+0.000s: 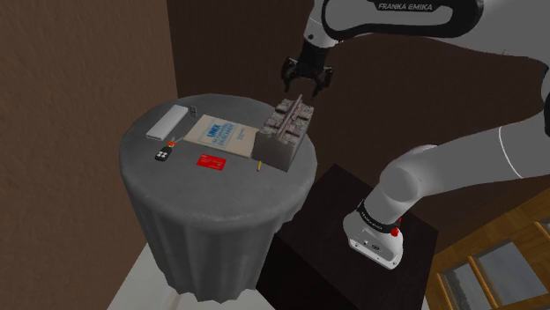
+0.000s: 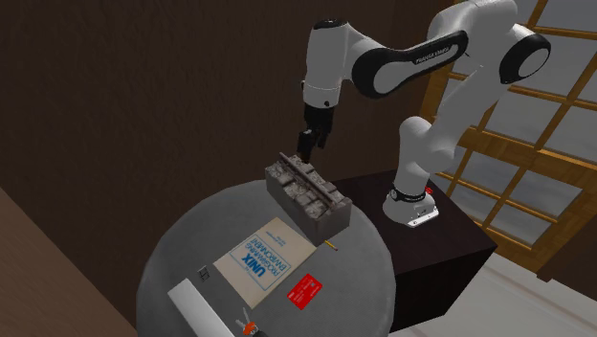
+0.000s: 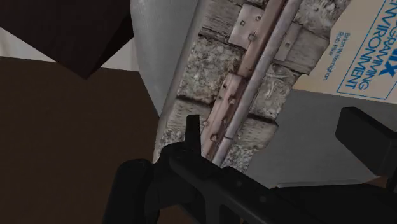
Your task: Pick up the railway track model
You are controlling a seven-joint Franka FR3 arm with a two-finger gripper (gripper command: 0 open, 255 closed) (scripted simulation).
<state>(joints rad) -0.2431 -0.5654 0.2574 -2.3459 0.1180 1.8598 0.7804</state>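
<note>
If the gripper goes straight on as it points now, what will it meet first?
The gripper would probably meet the railway track model, near one end; the depth is unclear.

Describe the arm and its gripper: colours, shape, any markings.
The arm is made of rounded white segments with dark bands at the joints. FRANKA EMIKA lettering runs along one upper link, and a small red mark sits at the base. The gripper is all black with two fingers.
</note>
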